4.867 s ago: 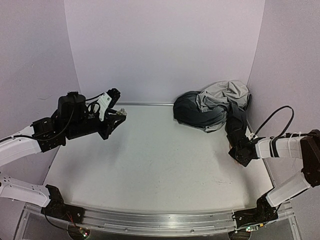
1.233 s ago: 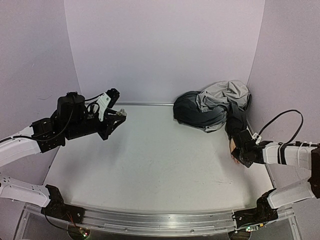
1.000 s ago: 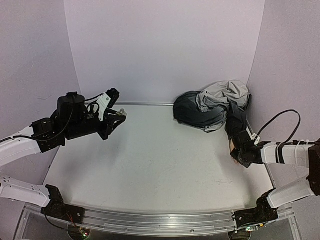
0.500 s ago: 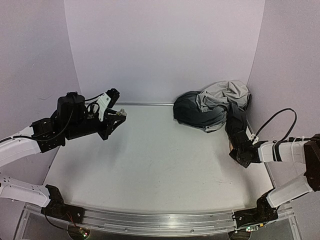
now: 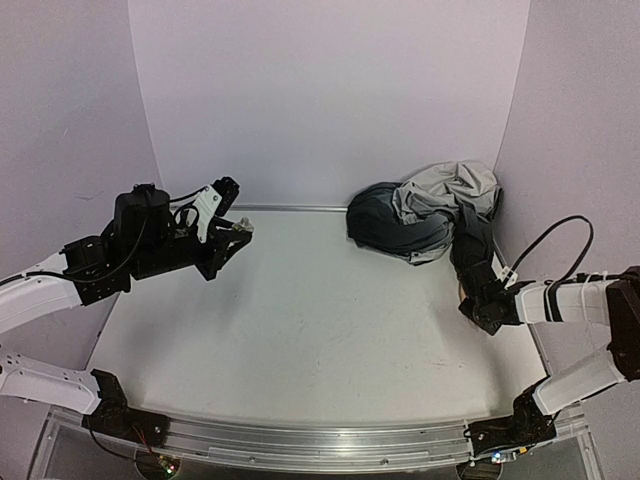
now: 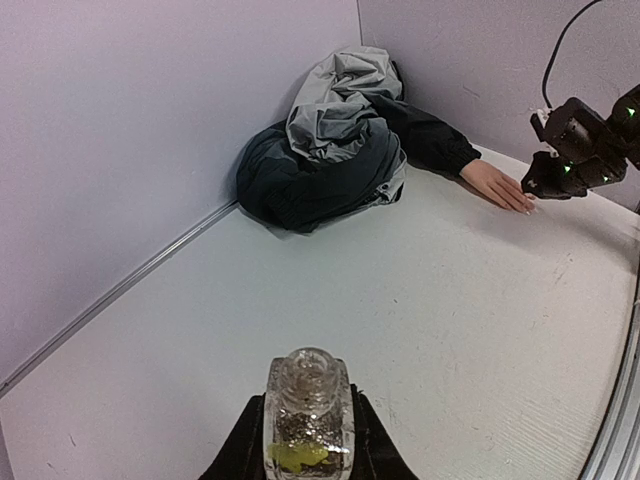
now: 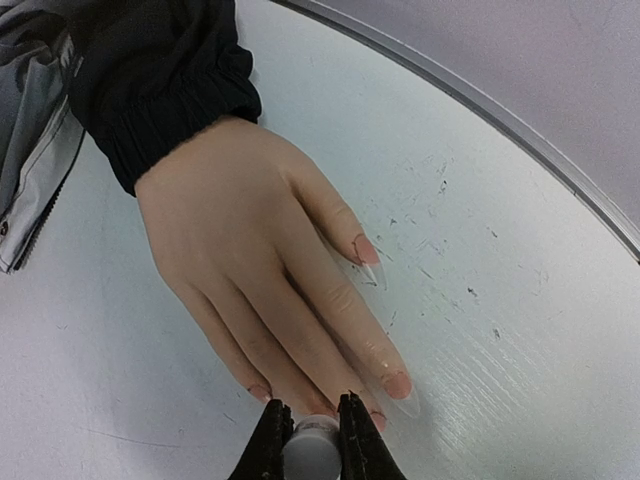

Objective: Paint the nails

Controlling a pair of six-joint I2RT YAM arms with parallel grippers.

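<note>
Tabletop (image 5: 300, 340); jaws tight on bottle (image 6: 307, 420), cap (image 7: 312, 452).

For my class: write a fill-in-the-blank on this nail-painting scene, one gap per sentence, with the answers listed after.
1. The left gripper is shut on a clear glass ____.
2. The right gripper holds a white cap right by the mannequin hand's long, pointed ____.
3. The mannequin hand lies palm ____ on the table.
4. Its wrist comes out of a dark, elastic-cuffed ____.

Answers: bottle; nails; down; sleeve
</note>
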